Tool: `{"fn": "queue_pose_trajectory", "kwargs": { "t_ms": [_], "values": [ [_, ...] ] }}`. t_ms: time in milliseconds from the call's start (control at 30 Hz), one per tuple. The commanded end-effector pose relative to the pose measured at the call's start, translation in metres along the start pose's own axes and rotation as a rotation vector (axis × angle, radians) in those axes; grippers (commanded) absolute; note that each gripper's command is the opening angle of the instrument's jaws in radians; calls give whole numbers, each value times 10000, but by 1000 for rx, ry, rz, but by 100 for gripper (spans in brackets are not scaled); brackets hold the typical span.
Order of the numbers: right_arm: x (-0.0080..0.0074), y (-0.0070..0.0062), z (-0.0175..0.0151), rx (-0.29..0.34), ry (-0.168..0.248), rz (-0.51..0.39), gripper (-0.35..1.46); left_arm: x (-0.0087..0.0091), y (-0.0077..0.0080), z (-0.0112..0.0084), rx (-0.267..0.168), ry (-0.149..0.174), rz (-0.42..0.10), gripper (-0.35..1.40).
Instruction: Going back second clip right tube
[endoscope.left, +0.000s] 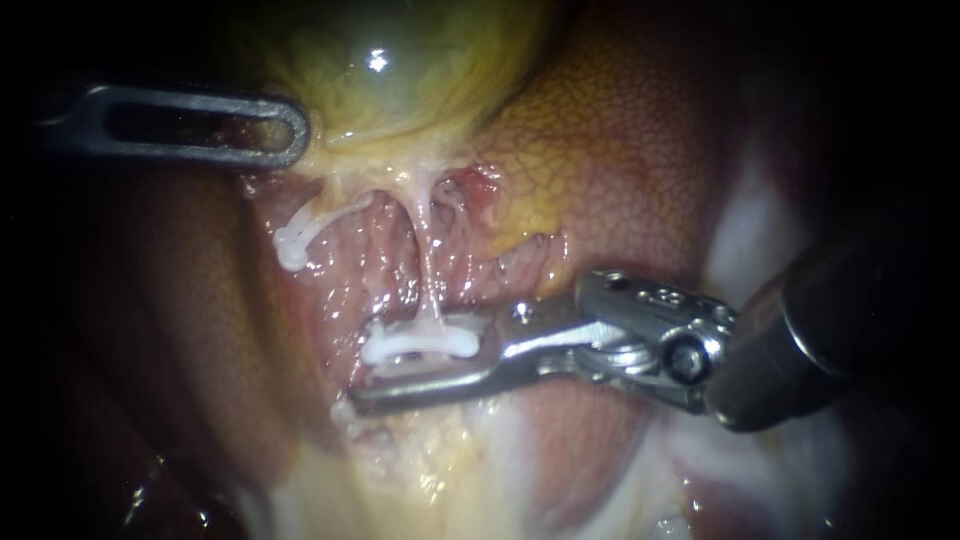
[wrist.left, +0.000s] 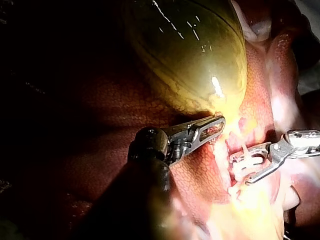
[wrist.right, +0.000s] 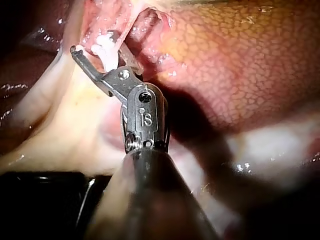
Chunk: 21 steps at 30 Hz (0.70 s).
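Note:
The right tube (endoscope.left: 428, 260) runs down from the gallbladder (endoscope.left: 400, 60) to a white clip (endoscope.left: 420, 345) fastened across it. My right instrument (endoscope.left: 375, 368) comes in from the right with its jaws open. That clip lies in the gap between them, as the left wrist view (wrist.left: 245, 159) and right wrist view (wrist.right: 105, 52) also show. The left tube (endoscope.left: 335, 205) carries another white clip (endoscope.left: 295, 238). My left instrument (endoscope.left: 285, 130) has slotted jaws shut on the gallbladder's lower edge and holds it up; the same hold shows in the left wrist view (wrist.left: 212, 127).
Mottled reddish liver (endoscope.left: 620, 150) lies right of the tubes, and darker liver (endoscope.left: 170, 300) lies to their left. Pale fatty tissue (endoscope.left: 430, 470) spreads below the clipped tube. The right instrument's thick shaft (endoscope.left: 800, 330) fills the right side.

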Motion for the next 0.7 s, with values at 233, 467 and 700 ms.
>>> {"fn": "queue_pose_trajectory", "kwargs": {
  "t_ms": [233,467,700],
  "values": [
    [3,-3,-35,-36,-5,-201,50,0,0,0,0,0,0,-35],
    [29,-5,-87,-31,-13,-338,50,0,0,0,0,0,0,-35],
    [67,-19,-131,-52,-106,-392,49,1,0,0,-1,0,0,-35]
  ]
}}
